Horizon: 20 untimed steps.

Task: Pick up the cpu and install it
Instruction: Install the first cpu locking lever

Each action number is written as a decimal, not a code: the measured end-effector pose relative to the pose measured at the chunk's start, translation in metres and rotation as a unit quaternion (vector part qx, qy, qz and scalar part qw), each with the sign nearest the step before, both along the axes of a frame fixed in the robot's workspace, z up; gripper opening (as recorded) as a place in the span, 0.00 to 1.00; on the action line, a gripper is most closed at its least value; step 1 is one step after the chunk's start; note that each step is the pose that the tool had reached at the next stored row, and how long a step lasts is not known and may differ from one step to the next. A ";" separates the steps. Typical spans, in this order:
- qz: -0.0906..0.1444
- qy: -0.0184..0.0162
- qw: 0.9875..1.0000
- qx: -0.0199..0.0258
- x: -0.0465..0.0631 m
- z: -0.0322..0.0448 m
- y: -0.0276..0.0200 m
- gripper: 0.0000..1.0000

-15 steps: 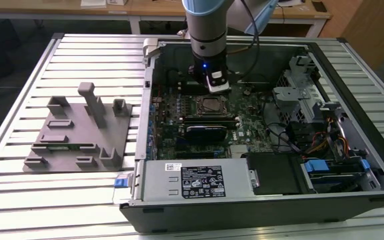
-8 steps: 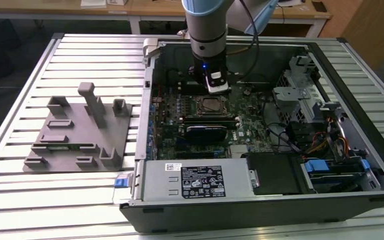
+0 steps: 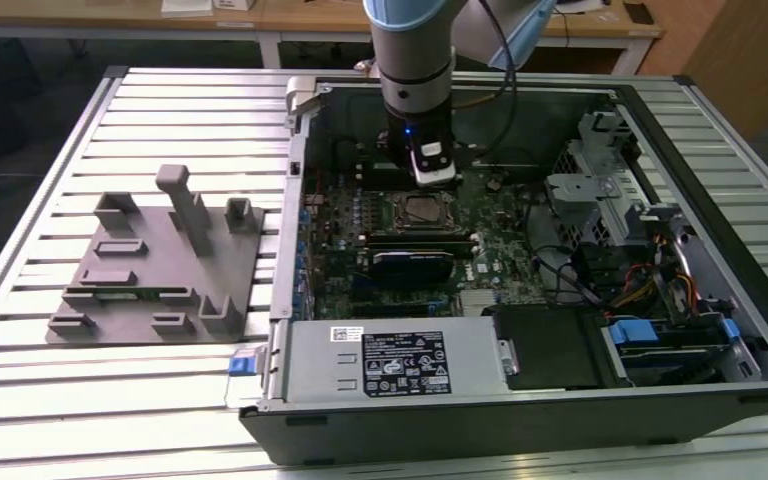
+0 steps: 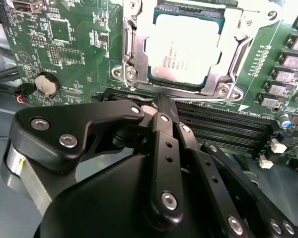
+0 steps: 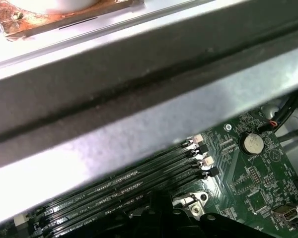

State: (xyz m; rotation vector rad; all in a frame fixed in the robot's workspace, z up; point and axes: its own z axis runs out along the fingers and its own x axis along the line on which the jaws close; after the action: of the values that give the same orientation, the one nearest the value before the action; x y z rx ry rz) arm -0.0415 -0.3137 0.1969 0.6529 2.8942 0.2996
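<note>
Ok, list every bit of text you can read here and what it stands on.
Nothing can be quoted with confidence.
cpu: lines of dark print on its metal top, too blurred to read.
Power supply label: dense white print and symbols on black, too small to read.
White sticker beside that label: too small to read.
Motherboard: white markings, too small to read.

The cpu, a small thin square chip with a pale silvery metal top point(image 4: 185, 48), lies flat in its socket on the green board inside the open computer case. A shiny metal frame sits around its edges. There is small dark print on its top. In the exterior view the chip point(image 3: 424, 208) sits near the middle of the board.
</note>
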 end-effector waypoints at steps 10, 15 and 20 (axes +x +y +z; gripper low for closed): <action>-0.002 0.000 1.000 -0.005 0.000 -0.0019 0.0011 0.11; -0.004 -0.002 1.000 -0.012 0.000 -0.0034 0.0010 0.11; -0.005 -0.002 1.000 -0.014 -0.001 -0.0054 0.0009 0.11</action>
State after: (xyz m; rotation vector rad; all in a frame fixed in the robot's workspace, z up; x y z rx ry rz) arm -0.0423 -0.3127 0.1915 0.6617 2.8850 0.2590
